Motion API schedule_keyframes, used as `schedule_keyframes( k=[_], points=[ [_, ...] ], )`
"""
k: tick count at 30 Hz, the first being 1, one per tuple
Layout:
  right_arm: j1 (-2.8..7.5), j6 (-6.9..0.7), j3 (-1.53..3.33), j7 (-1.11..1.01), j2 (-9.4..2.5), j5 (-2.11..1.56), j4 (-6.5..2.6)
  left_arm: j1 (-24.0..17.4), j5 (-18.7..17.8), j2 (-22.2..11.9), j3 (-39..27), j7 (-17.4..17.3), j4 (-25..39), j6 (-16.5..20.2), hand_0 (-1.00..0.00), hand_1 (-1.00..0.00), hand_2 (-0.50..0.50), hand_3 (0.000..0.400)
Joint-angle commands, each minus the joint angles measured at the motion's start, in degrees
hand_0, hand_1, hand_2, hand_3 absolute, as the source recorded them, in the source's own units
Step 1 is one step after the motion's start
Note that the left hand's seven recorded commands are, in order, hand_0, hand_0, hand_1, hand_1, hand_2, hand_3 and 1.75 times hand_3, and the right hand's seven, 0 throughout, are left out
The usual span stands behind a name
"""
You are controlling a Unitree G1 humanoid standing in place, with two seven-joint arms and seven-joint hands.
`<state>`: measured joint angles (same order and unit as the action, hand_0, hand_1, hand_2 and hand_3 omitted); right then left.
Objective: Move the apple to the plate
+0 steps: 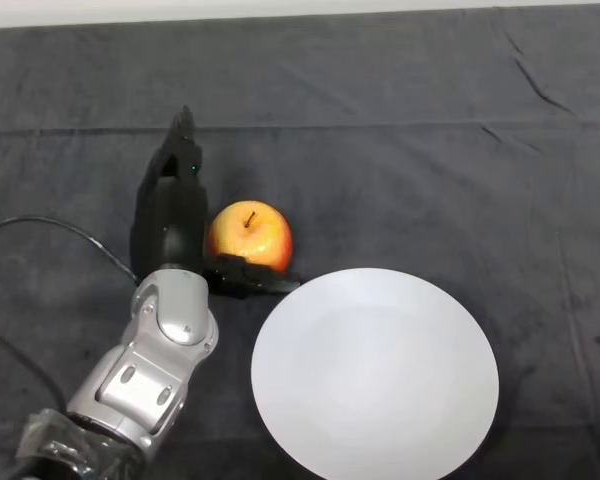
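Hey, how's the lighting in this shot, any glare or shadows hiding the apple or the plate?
Head view: even, soft light; a small highlight on the apple, no hard glare. The white plate is bright and nearly featureless, casting almost no shadow on the dark cloth. The black left hand blends into the cloth, so its fingers are hard to read.

A red-yellow apple (pixel 250 236) is seen upright — stem up — on the dark cloth, just beside the upper-left rim of a white round plate (pixel 375 375).

I see a glossy apple (pixel 250 236), a smooth matt plate (pixel 375 372), a creased cloth-covered tabletop (pixel 430 150), and a matt black hand (pixel 175 215).
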<state>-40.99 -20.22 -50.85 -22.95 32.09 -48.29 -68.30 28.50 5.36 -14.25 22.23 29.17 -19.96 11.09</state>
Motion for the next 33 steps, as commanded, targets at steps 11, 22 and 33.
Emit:
schedule_keyframes(
  k=[11,22,33],
  points=[
    [0.3,0.3,-1.03,0.05,0.57,-0.95,0.33,4.44,-2.4,-1.88,3.47,-2.08,-4.78,-3.52,0.0,0.0,0.0,0.0],
    [0.28,0.31,-1.04,0.02,0.6,-0.95,0.26,4.43,-2.6,-2.39,3.93,-2.28,-4.44,-2.47,-1.0,-1.0,0.0,0.4],
    [0.27,0.31,-1.04,0.0,0.61,-0.95,0.22,3.93,-1.69,-3.67,3.83,-2.38,-2.99,-1.48,-1.0,-1.0,0.0,0.4]
  ],
)
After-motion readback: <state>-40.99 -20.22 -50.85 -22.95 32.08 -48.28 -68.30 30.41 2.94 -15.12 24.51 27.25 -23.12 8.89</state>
